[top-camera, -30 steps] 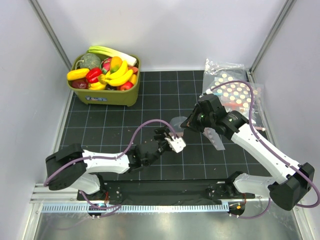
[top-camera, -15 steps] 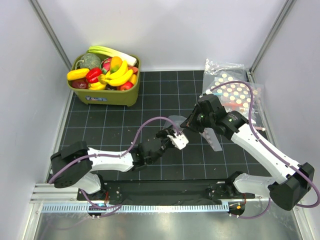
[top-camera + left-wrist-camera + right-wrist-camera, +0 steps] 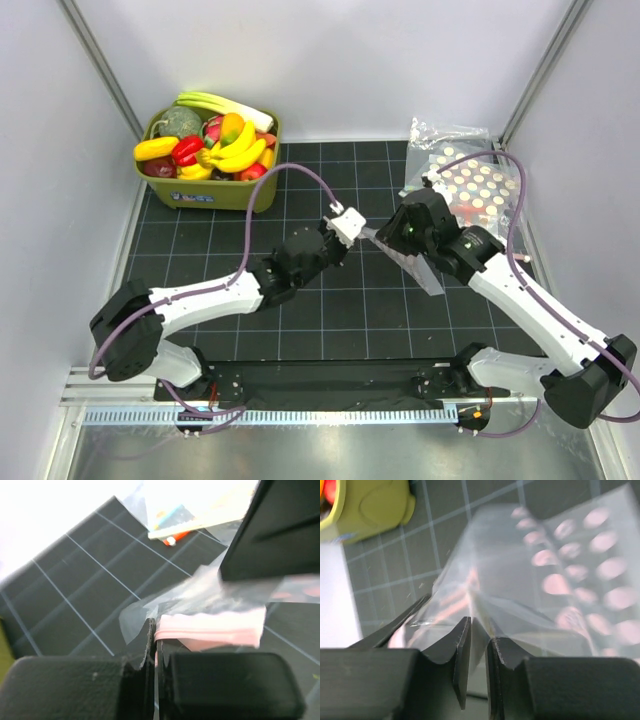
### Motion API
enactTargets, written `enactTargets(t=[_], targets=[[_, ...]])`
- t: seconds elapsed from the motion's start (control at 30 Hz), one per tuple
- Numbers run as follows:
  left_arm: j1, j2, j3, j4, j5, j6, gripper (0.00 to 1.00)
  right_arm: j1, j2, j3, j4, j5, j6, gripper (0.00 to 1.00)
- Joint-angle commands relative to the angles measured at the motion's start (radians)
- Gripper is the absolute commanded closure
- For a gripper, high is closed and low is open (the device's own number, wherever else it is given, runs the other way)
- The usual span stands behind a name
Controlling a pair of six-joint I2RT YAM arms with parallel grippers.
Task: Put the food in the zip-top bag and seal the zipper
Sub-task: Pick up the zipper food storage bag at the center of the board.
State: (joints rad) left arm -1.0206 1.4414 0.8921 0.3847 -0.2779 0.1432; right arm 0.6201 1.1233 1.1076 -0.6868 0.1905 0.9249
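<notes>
Seen from above, two robot arms meet over the middle of a dark gridded tabletop (image 3: pixel 300 310), with a small clear zip-top bag (image 3: pixel 425 272) stretched between them, raised off the surface.

The left end effector (image 3: pixel 154 639) is closed tight on one corner of the bag's mouth. The pinkish zipper (image 3: pixel 212 630) begins right at its fingertips and runs away from them towards the other arm.

The right end effector (image 3: pixel 477 642) sits at the far side of the same edge. A narrow slit shows between its jaws and clear film runs through the gap. The film looks loose there rather than pinched.

The food (image 3: pixel 225 145), glossy toy bananas and round fruit, lies heaped in a green bin (image 3: pixel 215 193) at the far left corner, well apart from both arms and the bag. Larger dotted bags (image 3: pixel 470 180) lie at the far right.

The bag looks almost weightless, limp and crinkly, and likely slippery. It will sag and fold wherever it is unsupported. The stiffer zipper edge is the best place to grip, one lip per arm, to pull the mouth open. The toy fruit looks light, hard and smooth, and the round pieces may roll or slip in a pinch.
</notes>
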Motion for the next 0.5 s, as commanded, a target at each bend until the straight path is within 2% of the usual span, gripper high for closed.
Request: enactTargets(t=[0.0, 0.1, 0.13, 0.2, 0.23, 0.33, 0.47], targets=[[0.049, -0.055, 0.025, -0.107, 0.115, -0.23, 1.0, 0.004, -0.039, -0.008, 0.02, 0.217, -0.118, 0.76], [0.14, -0.073, 0.042, -0.162, 0.222, -0.356, 1.0, 0.004, -0.089, -0.037, 0.096, 0.222, -0.193, 0.72], [0.195, -0.078, 0.041, -0.164, 0.261, -0.431, 1.0, 0.004, -0.108, -0.055, 0.14, 0.186, -0.275, 0.7], [0.235, -0.088, 0.028, -0.161, 0.345, -0.5, 1.0, 0.004, -0.187, -0.124, 0.266, 0.071, -0.342, 0.67], [0.261, -0.091, 0.019, -0.161, 0.361, -0.54, 1.0, 0.004, -0.215, -0.153, 0.309, 0.046, -0.381, 0.58], [0.286, -0.105, 0.005, -0.168, 0.379, -0.595, 1.0, 0.004, -0.341, -0.25, 0.42, 0.014, -0.431, 0.43], [0.344, -0.108, -0.024, -0.124, 0.469, -0.703, 1.0, 0.004, -0.451, -0.302, 0.447, -0.008, -0.52, 0.37]])
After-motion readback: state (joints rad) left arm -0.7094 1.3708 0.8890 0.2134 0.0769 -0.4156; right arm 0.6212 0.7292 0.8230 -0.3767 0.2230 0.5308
